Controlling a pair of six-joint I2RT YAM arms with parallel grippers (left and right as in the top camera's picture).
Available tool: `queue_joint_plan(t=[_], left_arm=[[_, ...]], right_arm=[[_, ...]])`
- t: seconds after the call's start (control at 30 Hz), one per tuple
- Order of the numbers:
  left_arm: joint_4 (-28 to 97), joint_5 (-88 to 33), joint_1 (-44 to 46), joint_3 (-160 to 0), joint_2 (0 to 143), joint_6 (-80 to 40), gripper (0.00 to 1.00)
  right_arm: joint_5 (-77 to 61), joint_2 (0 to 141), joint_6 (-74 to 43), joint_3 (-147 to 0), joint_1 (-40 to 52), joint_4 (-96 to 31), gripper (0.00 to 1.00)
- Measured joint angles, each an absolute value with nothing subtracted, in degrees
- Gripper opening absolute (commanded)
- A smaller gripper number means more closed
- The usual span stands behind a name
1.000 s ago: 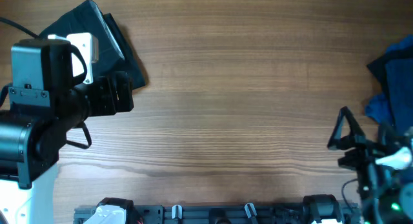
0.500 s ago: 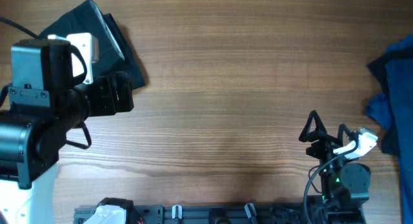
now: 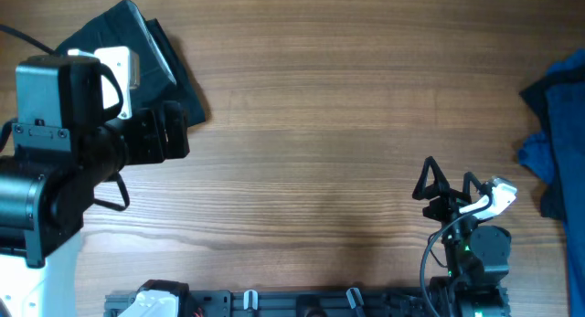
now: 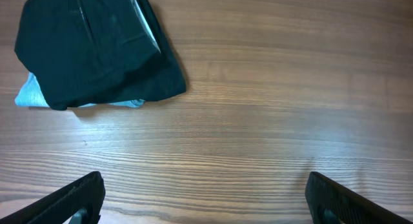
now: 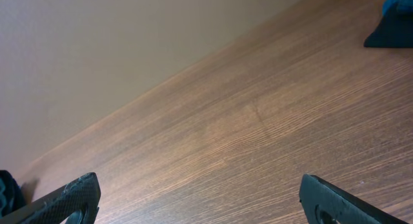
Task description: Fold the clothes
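Your left fingers (image 4: 74, 199) — wide apart, empty | right fingers (image 5: 64, 199) — likewise | black garment (image 4: 97, 50) far left | blue clothes (image 3: 559, 125) at worktop (image 3: 347, 125) right edge

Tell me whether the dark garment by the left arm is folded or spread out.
Folded: the dark garment lies as a compact layered packet, light fabric peeking beneath.

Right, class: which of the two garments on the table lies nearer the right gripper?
The blue garment at the right edge; the black garment lies far left of the right gripper.
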State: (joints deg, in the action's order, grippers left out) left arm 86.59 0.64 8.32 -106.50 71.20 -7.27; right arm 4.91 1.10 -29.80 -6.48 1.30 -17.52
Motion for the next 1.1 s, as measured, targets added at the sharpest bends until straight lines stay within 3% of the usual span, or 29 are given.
queue_joint_plan(t=[0.57, 0.83, 0.93, 1.1], left_arm=[[85.6, 0.9, 8.3, -106.5, 71.1, -7.4, 1.0], [59.1, 1.0, 8.3, -99.6, 66.0, -10.0, 1.0], [41.9, 1.0, 8.3, -88.0, 59.2, -10.2, 1.0], [29.6, 1.0, 8.3, -69.7, 46.1, -10.0, 1.0]], right_arm=[[4.9, 1.1, -29.8, -6.5, 1.3, -17.5, 1.0], [4.9, 1.1, -29.8, -6.5, 1.3, -17.5, 1.0], [4.9, 1.1, -30.0, -6.5, 1.3, -17.5, 1.0], [4.8, 1.0, -30.0, -6.5, 1.3, -17.5, 1.0]])
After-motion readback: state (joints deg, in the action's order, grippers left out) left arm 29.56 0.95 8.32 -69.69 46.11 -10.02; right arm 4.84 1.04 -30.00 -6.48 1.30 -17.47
